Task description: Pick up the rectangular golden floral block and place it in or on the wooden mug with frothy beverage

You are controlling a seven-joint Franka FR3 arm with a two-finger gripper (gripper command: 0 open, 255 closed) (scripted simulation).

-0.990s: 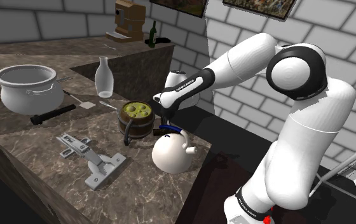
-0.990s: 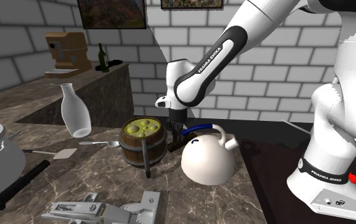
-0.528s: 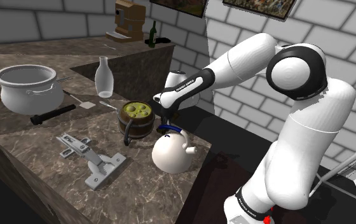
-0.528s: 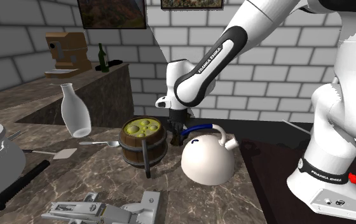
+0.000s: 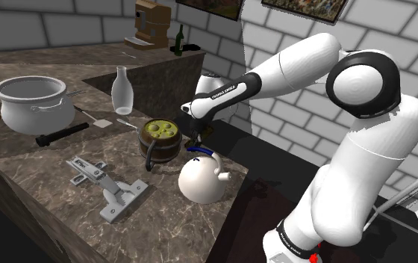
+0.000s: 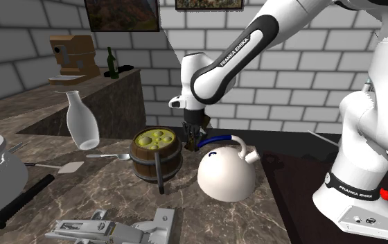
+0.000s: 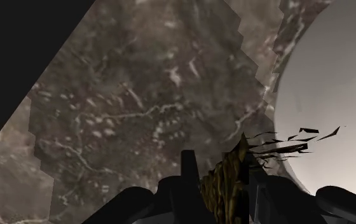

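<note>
Golden block point(image 7: 225, 179) clasped in tool point(image 6: 192, 140), white kettle point(image 6: 224, 175) just beside, wooden mug point(image 6: 155, 158) near.

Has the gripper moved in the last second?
Yes. The gripper has risen with the block clasped in it, and now sits higher against the white kettle beside it.

On the counter point(image 5: 28, 168) we find the mug point(image 5: 161, 139) near the middle of the shoulder view, with the kettle point(image 5: 202, 179) just beside it, to the right and nearer. The gripper point(image 5: 195, 143) hangs between them, clasping the block point(image 7: 224, 181). A carafe point(image 5: 122, 91) stands behind the mug, a pot point(image 5: 34, 101) far left, and a hinge point(image 5: 103, 183) in front.
</note>
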